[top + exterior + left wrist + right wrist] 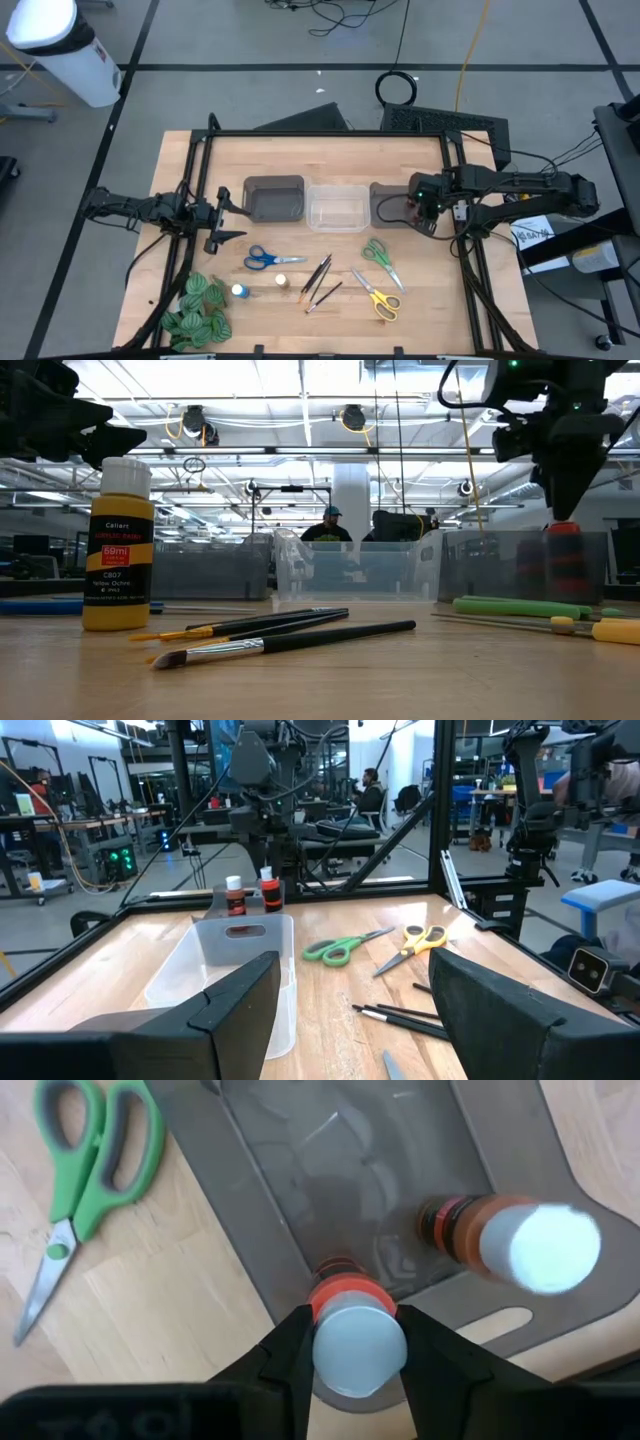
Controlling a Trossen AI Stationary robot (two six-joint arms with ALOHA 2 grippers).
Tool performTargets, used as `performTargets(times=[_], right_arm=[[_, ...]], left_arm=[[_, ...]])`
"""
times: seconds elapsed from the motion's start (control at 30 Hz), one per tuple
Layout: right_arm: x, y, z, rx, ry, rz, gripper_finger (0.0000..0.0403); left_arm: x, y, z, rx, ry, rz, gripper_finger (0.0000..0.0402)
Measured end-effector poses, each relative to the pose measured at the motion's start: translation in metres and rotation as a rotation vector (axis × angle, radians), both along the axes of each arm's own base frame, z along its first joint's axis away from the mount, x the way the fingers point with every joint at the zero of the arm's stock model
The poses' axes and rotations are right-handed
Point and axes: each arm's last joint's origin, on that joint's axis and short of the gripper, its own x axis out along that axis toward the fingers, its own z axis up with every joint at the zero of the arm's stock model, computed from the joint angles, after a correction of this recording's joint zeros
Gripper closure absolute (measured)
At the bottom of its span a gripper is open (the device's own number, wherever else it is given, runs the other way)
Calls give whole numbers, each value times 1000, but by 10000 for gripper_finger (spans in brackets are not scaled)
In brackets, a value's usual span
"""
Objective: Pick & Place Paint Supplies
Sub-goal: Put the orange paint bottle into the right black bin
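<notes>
**Bottle could tip on release**

Right claw (357, 1342) grips an orange-collared paint bottle (357, 1348) over the right grey bin (300, 1190), beside another bottle (520, 1240). Risk: let go too high, it topples or knocks its neighbour. Bottle's small, white cap up. Left claw (228, 213) waits wide at desk's (420, 310) left, holding nothing.

The pale wooden bench (330, 325) carries a row of three rectangular bins: dark grey (274, 199), clear (336, 208), grey (389, 204). In front lie blue-handled scissors (265, 259), green-handled scissors (379, 257), yellow-handled scissors (379, 300), thin dark paintbrushes (318, 281), a blue-capped bottle (239, 291), what seems another small bottle (282, 282), and a green striped leafy bunch (197, 310).
</notes>
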Motion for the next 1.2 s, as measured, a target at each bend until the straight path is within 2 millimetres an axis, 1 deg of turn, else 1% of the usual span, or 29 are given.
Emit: performTargets(times=[0.1, 0.23, 0.37, 0.67, 1.2], right_arm=[[2, 0, -4, -2, -19, -7, 289], [-2, 0, -15, 4, 15, -6, 289], [-3, 1, -18, 4, 25, -7, 293], [-3, 1, -20, 6, 27, -6, 265], [-3, 2, -19, 38, 30, 2, 253]], left_arm=[[0, 0, 0, 0, 0, 0, 133], [0, 0, 0, 0, 0, 0, 133], [0, 0, 0, 0, 0, 0, 133], [0, 0, 0, 0, 0, 0, 133], [0, 0, 0, 0, 0, 0, 133]])
